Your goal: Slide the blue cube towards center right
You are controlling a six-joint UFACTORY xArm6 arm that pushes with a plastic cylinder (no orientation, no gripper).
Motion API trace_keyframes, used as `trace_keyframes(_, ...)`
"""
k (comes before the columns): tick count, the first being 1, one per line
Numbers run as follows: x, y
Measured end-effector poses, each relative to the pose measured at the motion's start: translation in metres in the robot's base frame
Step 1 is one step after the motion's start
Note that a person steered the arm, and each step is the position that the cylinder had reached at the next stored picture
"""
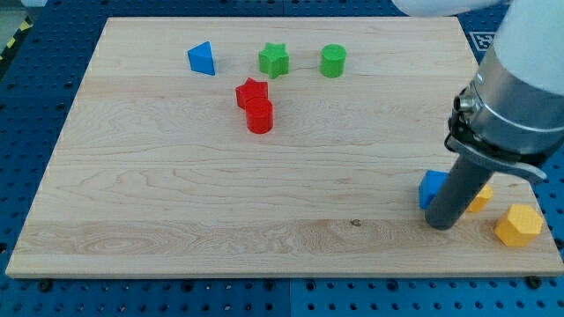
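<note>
The blue cube (431, 187) sits near the view's lower right of the wooden board (176, 194), partly hidden behind my rod. My tip (441, 224) rests on the board just below and right of the cube, touching or nearly touching it. A yellow block (480, 198) peeks out directly to the right of the rod. A yellow hexagonal block (518, 224) lies farther right, near the board's edge.
A blue triangular block (202, 59), a green star (274, 60) and a green cylinder (332, 61) line the view's top. A red star (251, 91) touches a red cylinder (259, 116) just below it. The arm's bulk fills the view's right.
</note>
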State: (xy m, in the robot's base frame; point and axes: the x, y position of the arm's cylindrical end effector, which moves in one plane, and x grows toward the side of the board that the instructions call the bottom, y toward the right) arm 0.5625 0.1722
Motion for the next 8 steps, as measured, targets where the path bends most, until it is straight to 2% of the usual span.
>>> trace_keyframes(3, -0.063, -0.002)
trace_keyframes(8, -0.067, 0.014)
